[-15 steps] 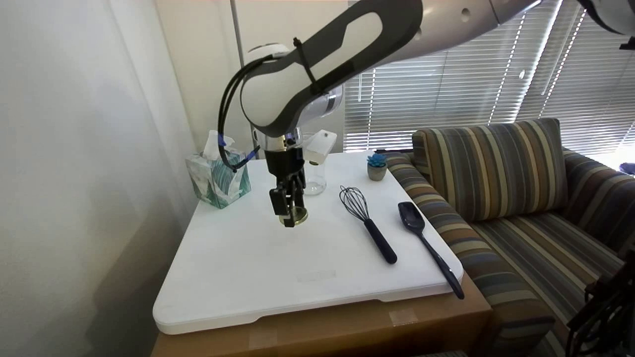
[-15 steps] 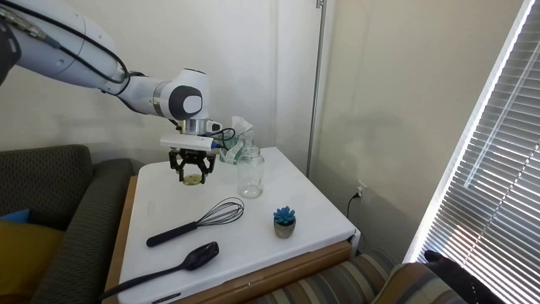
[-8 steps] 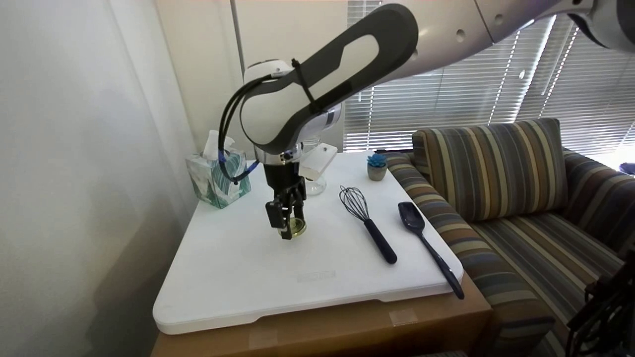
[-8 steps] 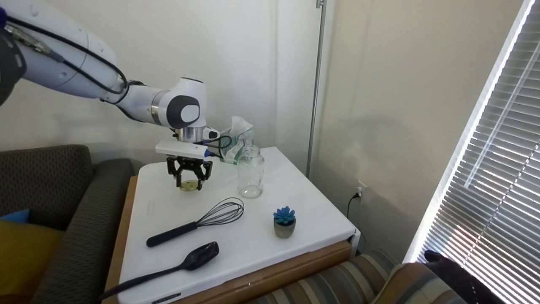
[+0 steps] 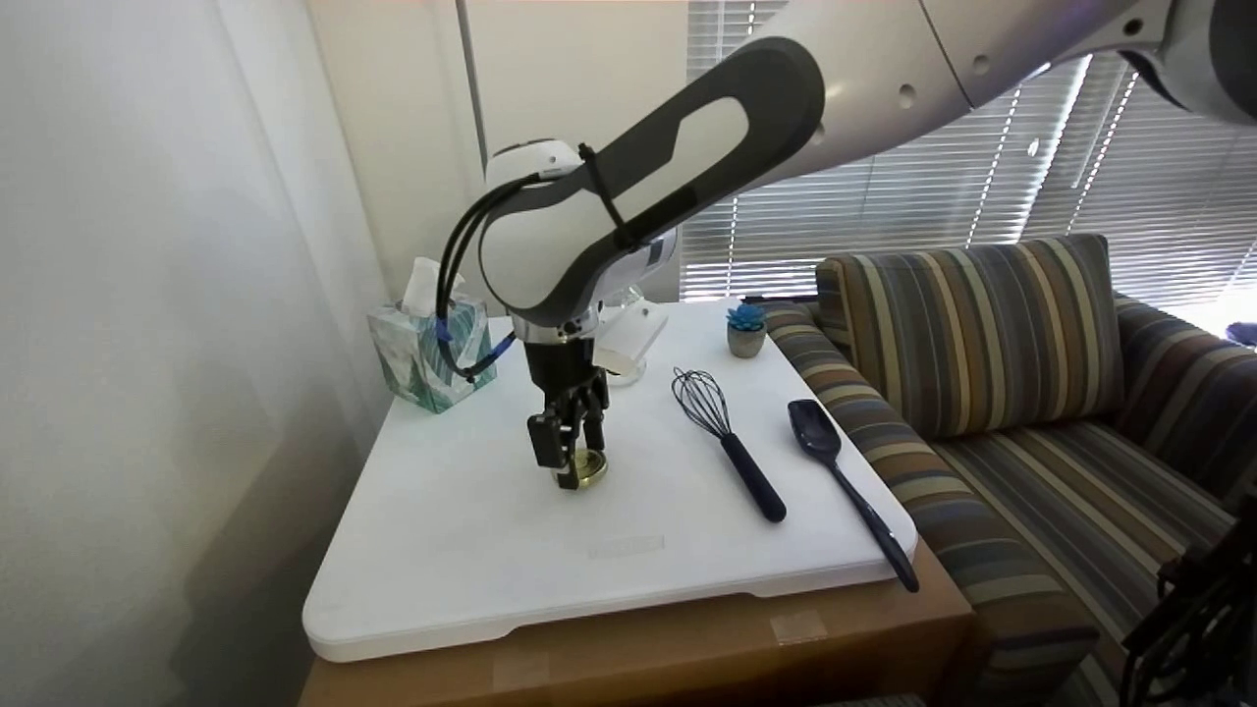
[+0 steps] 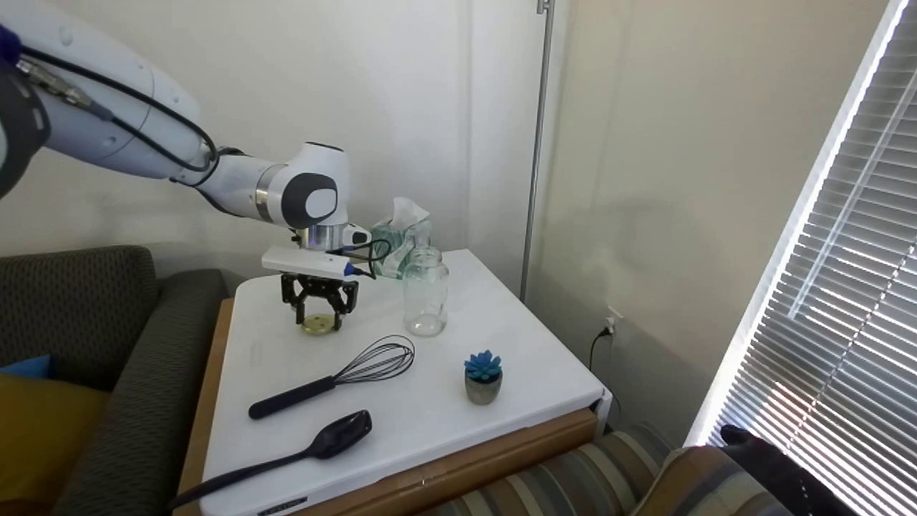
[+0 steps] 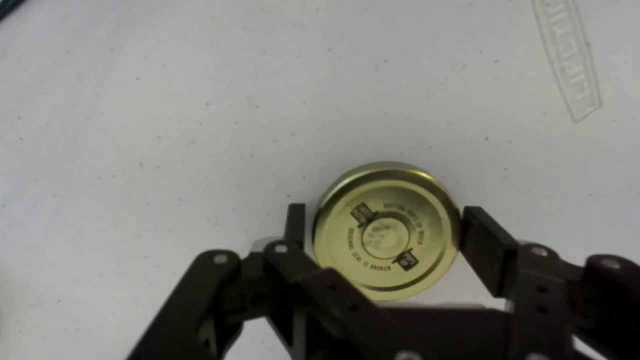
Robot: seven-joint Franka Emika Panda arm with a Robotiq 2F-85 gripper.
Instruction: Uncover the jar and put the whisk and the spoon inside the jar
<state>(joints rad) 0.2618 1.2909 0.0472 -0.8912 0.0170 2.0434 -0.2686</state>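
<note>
A: Left to right in an exterior view, go.
B: Spoon [image 6: 326,443]: to do. Along the table's [image 6: 423,408] near edge, handle end past the near left corner.
A: Gripper [image 6: 319,322]?
B: Low, fingers wide around the lid [image 7: 385,235], between far edge and whisk [image 6: 319,388]. Wrist view: gap at one finger, other touching or nearly. Not gripped, I'd say; lid looks flat down.
A: Whisk?
B: To do. Wire end near the jar [image 6: 425,294].
A: Jar?
B: Upright toward right edge, mouth bare, looks empty. Uncovering about done, then; two inserts left.
A: Around, in the way?
B: Dark sofa [image 6: 161,358] off left edge. Tissue box [image 6: 400,240] by far edge, behind the jar, apart. Potted succulent [image 6: 483,380] between whisk and near right corner. Lid's between the fingers, so probably straight up first.
</note>
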